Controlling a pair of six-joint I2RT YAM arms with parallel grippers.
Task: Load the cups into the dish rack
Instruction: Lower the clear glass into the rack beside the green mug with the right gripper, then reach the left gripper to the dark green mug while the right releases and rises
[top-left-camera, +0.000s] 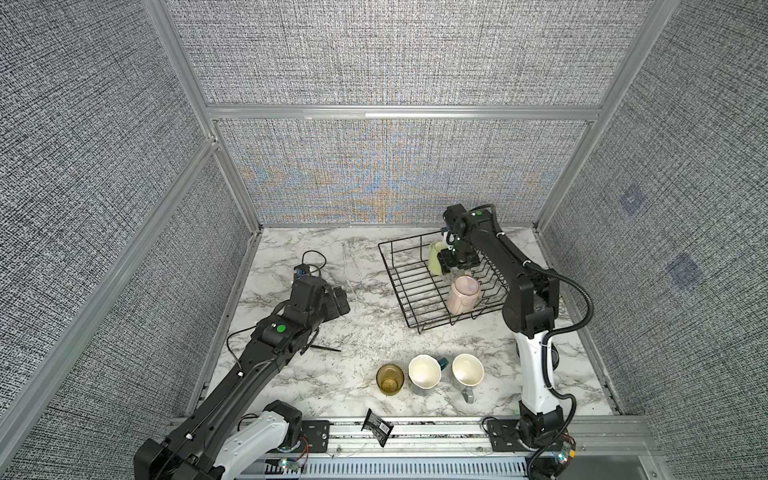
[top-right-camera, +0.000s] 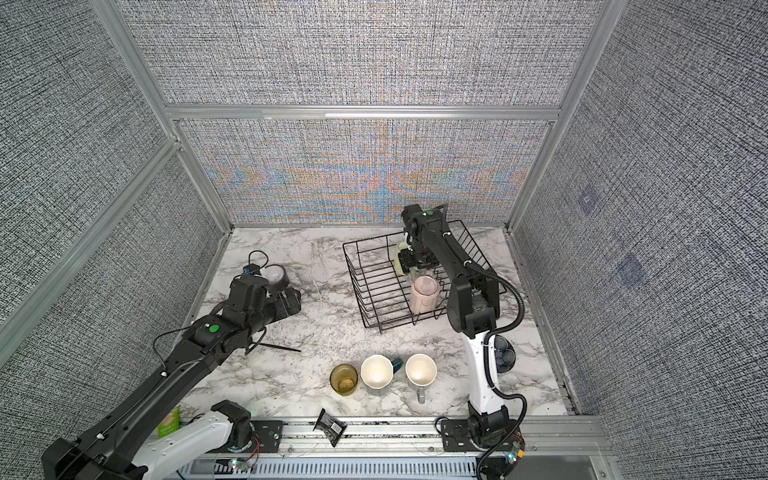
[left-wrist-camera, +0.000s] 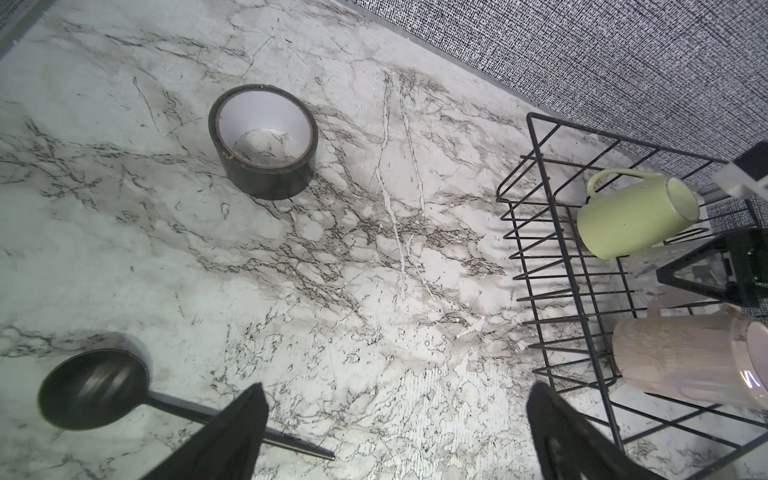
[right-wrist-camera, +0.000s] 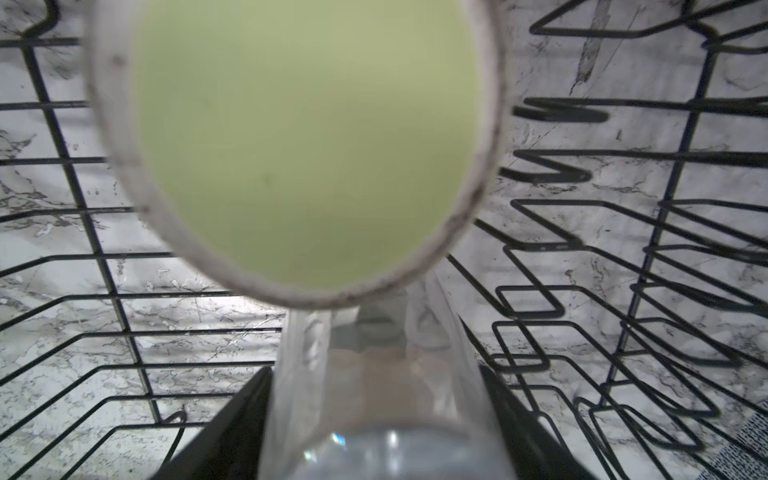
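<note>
The right arm (top-left-camera: 494, 249) reaches down into the dish rack (top-left-camera: 409, 297), which sits toward the back of the counter (top-left-camera: 357, 266), right of centre. Between the right jaws is the small clear glass (right-wrist-camera: 374, 374). The right wrist view shows a jaw close along each side of it. Whether they press on it or only flank it, I cannot tell.

Just past the jaw tips, beyond the glass, the light green mug (right-wrist-camera: 307, 137) leans tilted in the rack, its base turned toward the jaws. The tall pink mug (top-left-camera: 462, 297) stands inside the rack just on the near side of the right jaws, close to the row of prongs.

The left arm (top-left-camera: 249, 365) ends in jaws that stand wide apart with nothing between them, held well up over bare counter and well apart from the rack. A black tape roll (left-wrist-camera: 264, 141) lies flat ahead of the left jaws, apart from them. A black spoon (left-wrist-camera: 93, 388) lies off to one side, and in the left wrist view its handle passes behind one jaw.

Three cups stand mouth up on the counter outside the rack, in a row near the front edge, well apart from both pairs of jaws. They are the amber glass (top-left-camera: 390, 379), just beside it the teal mug (top-left-camera: 424, 371), and then the grey mug (top-left-camera: 467, 370).

A dark blue bowl (top-right-camera: 505, 353) shows partly behind the lower right arm, much nearer the front edge than the right jaws. A black packet (top-left-camera: 377, 426) lies on the front rail.
</note>
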